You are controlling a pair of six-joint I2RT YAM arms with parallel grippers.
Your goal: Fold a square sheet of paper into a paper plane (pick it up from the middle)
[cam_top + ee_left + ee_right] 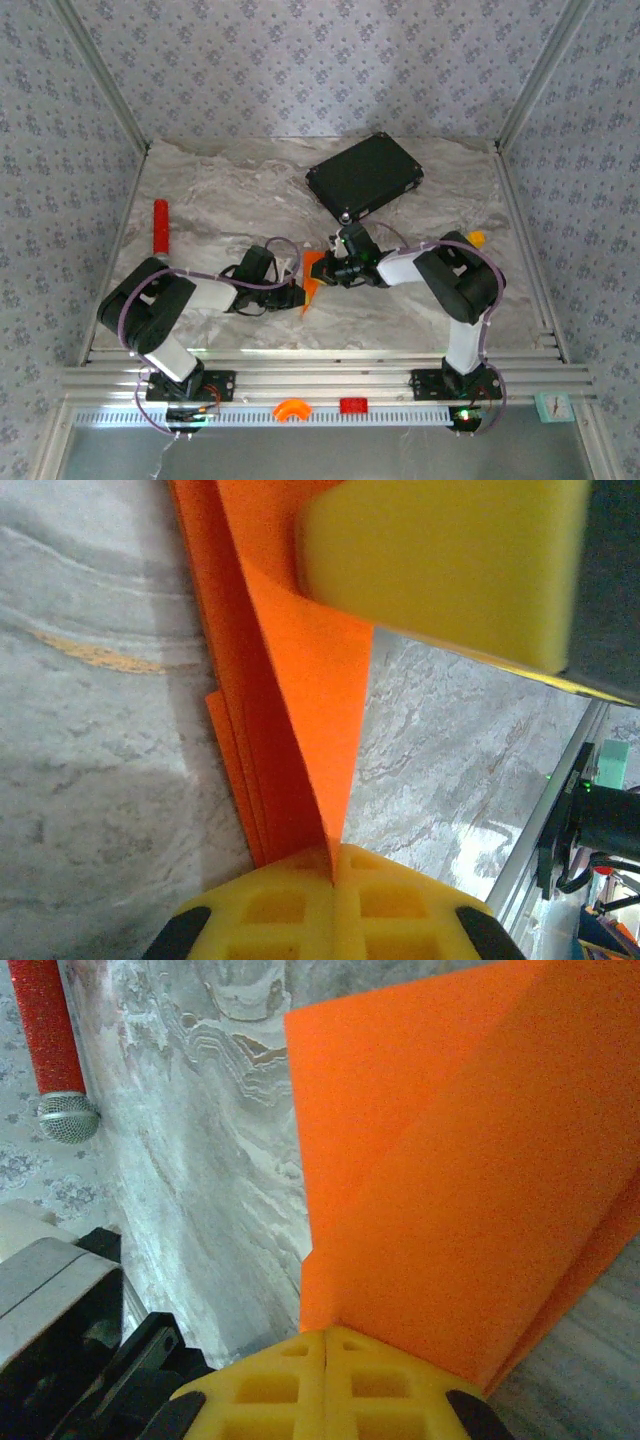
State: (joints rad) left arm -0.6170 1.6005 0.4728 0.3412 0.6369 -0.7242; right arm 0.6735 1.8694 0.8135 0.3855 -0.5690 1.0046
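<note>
Both end effectors are closed on the paper plane (312, 277), which sits between them over the middle of the worktop (220, 200). The left end effector (333, 865) pinches its creased layers from one side; the right end effector (325, 1338) grips the opposite edge, near the black case (365, 175).

The top camera looks down from behind over the whole table (200, 200); both wrist cameras sit close on its central orange paper (310, 680).
</note>
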